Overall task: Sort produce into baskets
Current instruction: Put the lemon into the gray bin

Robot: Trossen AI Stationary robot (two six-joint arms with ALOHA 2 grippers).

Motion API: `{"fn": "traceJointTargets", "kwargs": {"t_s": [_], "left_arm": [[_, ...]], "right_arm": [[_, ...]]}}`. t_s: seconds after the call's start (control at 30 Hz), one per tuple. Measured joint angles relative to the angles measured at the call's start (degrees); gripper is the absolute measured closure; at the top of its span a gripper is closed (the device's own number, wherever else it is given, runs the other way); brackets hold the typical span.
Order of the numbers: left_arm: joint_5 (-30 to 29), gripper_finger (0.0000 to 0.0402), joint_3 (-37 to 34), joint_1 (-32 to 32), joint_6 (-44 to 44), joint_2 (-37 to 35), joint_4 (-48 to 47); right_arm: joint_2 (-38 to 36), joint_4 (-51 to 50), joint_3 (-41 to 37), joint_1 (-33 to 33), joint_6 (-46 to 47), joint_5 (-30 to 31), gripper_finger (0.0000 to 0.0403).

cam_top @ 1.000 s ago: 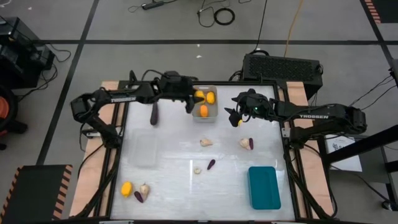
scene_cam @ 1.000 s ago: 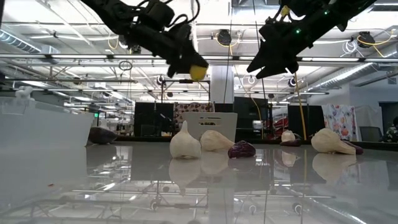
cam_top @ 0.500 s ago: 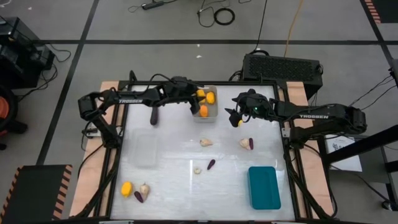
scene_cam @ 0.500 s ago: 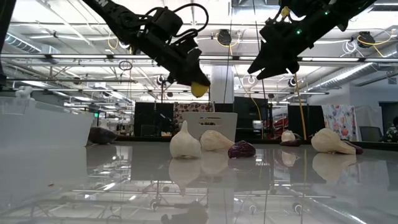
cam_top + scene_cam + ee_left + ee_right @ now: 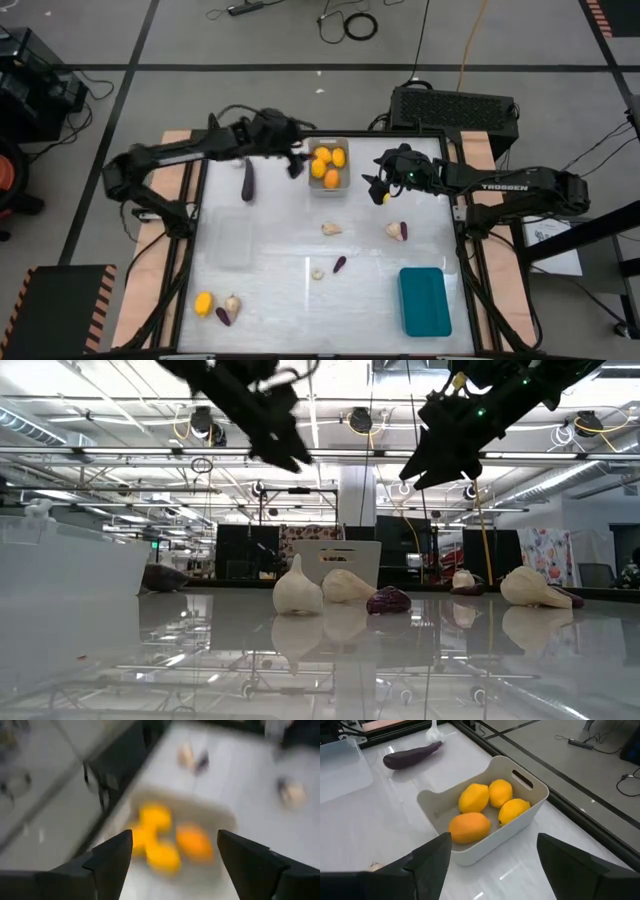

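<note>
While the left gripper [image 5: 293, 165] is hanging wide and empty beside the grey bin [image 5: 343, 187], the fruits [image 5: 485, 807] lie settled side by side in it.

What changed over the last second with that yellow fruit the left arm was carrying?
The left end effector let the yellow fruit go into the grey basket, which now holds four fruits, and pulled back, open. The right end effector stayed hovering nearby; the table produce is unmoved.
</note>
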Motion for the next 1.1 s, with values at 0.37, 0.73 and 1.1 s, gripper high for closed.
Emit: {"fn": "traceJointTargets", "kwargs": {"t_s": [0.37,0.73,1.1], "left_arm": [[5.0,0.0102,1.1,-14.3,-35.6,-10.8,-49.1],[4.9,0.0102,1.1,-35.6,-71.1,-8.4,-56.4],[14.0,0.0102,1.1,-53.5,-91.3,1.1,-56.3]], "right_arm": [[0.0,1.0,0.0,0.0,-6.9,-0.1,0.0117],[0.0,4.1,0.0,0.0,-16.6,-0.3,0.0117],[0.0,5.4,0.0,0.0,-19.5,-0.3,0.0117]]}}
